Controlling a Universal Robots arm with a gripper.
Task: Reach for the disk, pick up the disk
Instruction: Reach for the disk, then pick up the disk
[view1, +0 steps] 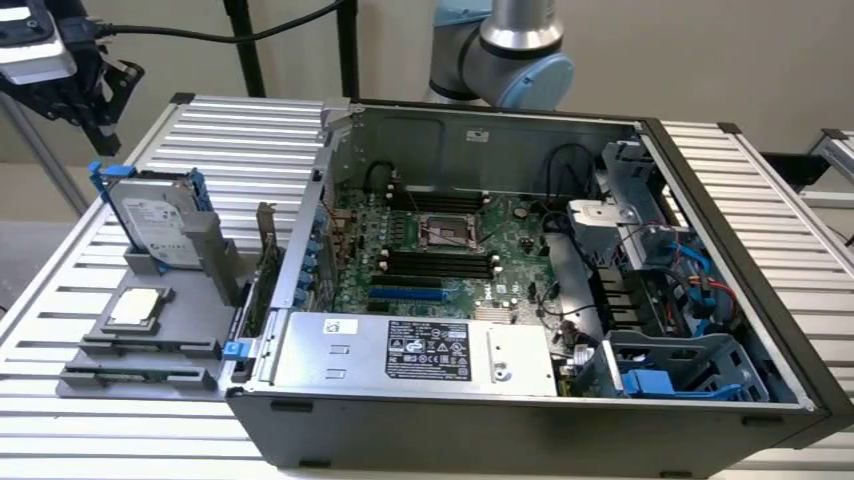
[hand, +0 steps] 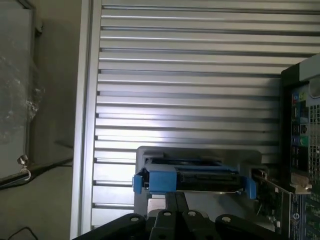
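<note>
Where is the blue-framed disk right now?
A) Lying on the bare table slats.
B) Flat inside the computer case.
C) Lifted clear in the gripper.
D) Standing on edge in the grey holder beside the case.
D: the disk stands on edge in the grey holder, outside the computer case, with the gripper above it and not touching.

The disk (view1: 158, 222) is silver-grey with a white printed label, framed in bright blue. Its stand (view1: 147, 345), near the table's edge, is plain mid-grey, and the chip (view1: 138, 307) on it is pale silver. The table (view1: 240, 130) is silver, striped by long parallel slats. The case (view1: 534, 435) is black outside. Inside it, the board (view1: 501, 250) is green and the box (view1: 414, 350) is silver with a black label. The gripper (hand: 175, 222) is black.
</note>
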